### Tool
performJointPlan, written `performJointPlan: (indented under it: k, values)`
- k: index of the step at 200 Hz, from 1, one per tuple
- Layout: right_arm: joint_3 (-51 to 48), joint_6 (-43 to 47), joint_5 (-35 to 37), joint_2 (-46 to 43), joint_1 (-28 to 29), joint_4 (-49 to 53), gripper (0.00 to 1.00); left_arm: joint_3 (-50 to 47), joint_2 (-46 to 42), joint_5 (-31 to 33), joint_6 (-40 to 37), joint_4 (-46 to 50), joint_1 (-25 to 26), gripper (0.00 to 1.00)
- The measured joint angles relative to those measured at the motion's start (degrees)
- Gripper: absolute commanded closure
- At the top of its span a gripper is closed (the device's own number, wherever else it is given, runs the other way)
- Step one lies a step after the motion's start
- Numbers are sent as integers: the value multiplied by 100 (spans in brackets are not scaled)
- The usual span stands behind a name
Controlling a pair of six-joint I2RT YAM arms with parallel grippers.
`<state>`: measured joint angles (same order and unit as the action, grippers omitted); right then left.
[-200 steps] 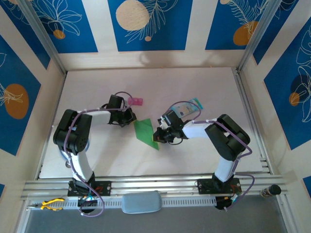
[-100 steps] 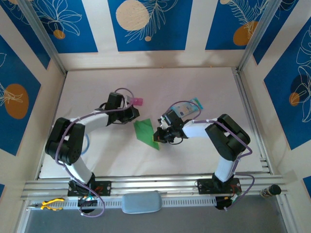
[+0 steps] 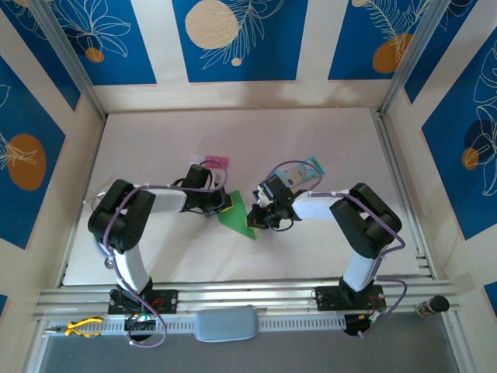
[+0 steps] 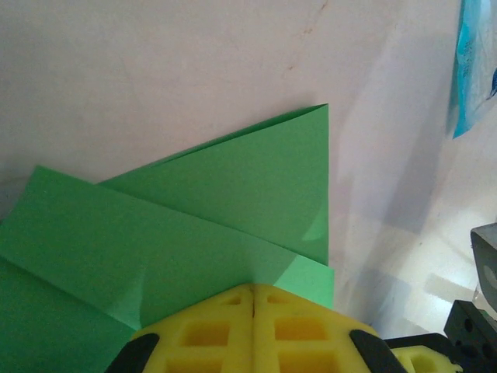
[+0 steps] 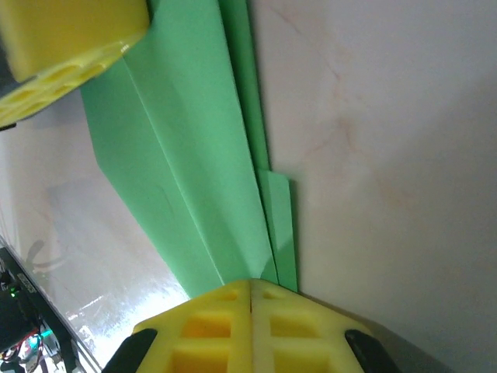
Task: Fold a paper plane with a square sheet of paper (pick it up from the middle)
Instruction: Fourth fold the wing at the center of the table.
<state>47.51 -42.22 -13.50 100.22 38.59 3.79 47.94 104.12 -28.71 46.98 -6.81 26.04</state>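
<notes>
The square sheet of paper (image 3: 235,215), bright green and folded into a long pointed shape of several layers, lies flat mid-table. My left gripper (image 3: 224,203) is shut, its yellow fingertips (image 4: 233,299) resting on the sheet's (image 4: 194,225) upper-left part with nothing between them. My right gripper (image 3: 253,220) is shut too. Its tips (image 5: 268,294) sit on the narrow end of the folded layers (image 5: 194,163) at the paper's right edge. The left gripper's yellow finger (image 5: 62,39) shows at the far end of the paper.
A small pink block (image 3: 216,162) lies just behind the left gripper. A pale blue printed packet (image 3: 301,172) lies behind the right arm, also at the right edge of the left wrist view (image 4: 474,70). Raised walls enclose the white table (image 3: 155,140).
My left gripper has swung right from beside the pink block and come down onto the green paper. The right gripper and the paper have stayed put.
</notes>
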Motion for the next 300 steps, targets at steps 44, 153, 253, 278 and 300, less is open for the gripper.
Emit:
performJointPlan:
  k: [44, 153, 253, 278, 300]
  values:
    - [332, 155, -199, -81, 85, 297, 100, -85, -22, -2, -17, -151, -2, 94]
    - [892, 151, -334, 874, 170, -201, 99, -168, -44, -20, 2, -284, -4, 95]
    - [-826, 127, -507, -326, 122, -802, 98, -173, -46, -22, 2, -280, -4, 96]
    - [-1189, 129, -632, -675, 2, -673, 97, -173, -46, -24, 2, -280, -4, 96]
    - [-1287, 129, -761, -1012, -79, -437, 97, -173, -46, -22, 2, -282, -7, 96]
